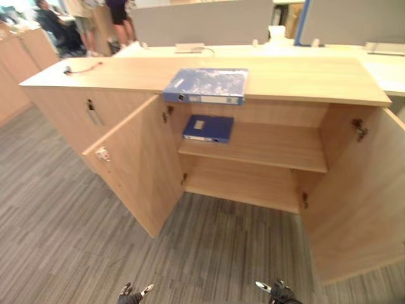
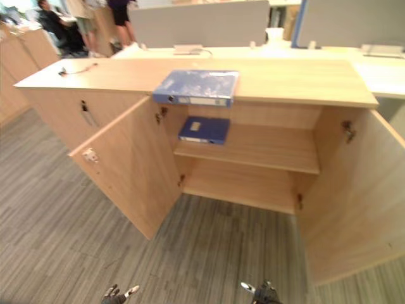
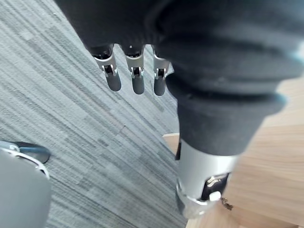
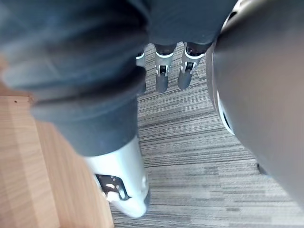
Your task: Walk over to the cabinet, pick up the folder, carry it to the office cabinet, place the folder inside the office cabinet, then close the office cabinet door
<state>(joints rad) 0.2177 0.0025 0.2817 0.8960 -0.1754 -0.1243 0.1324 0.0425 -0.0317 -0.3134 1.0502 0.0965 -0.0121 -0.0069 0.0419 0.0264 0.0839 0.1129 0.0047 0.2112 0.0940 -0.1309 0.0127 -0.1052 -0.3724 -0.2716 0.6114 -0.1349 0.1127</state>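
head views: a blue folder (image 1: 205, 85) lies on the cabinet (image 1: 63, 117) tabletop (image 1: 304, 79). both doors (image 1: 136, 171) are open, and a second blue folder (image 1: 208, 128) lies on the upper shelf (image 1: 272, 149).
left wrist view: left robot hand (image 3: 137, 80) over carpet (image 3: 71, 123), fingers straight, empty.
right wrist view: right robot hand (image 4: 162, 78) likewise straight and empty.

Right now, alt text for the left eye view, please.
A blue folder lies atop an open wooden cabinet; a darker folder rests on its shelf. The left robot hand and right robot hand hang low.
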